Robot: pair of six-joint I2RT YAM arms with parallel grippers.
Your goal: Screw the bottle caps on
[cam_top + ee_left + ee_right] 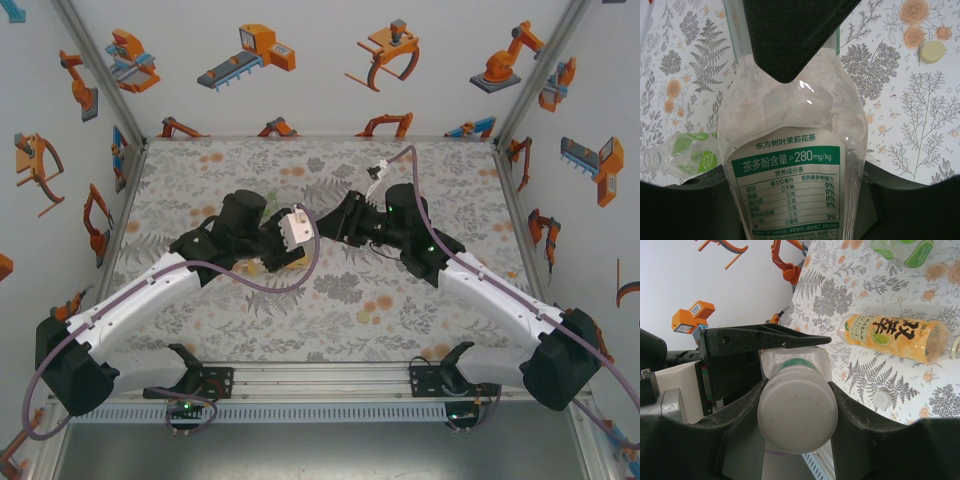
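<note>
Colours and patterns: floral tabletop with bottles and caps.
White tablecloth (330, 320) printed with grey ferns and orange blossoms; slim clear plastic bottle (800, 125), white label with a green band and dark green print; round off-white plastic cap (797, 415), faintly scuffed grey; amber plastic bottle (895, 337), yellow label, black characters, green lime slice; short clear green-tinted bottle (680, 155), green-and-white label; small pale yellow-green round cap (932, 51); small white round cap (881, 399); white walls (320, 70) with orange-and-grey robot drawings.
</note>
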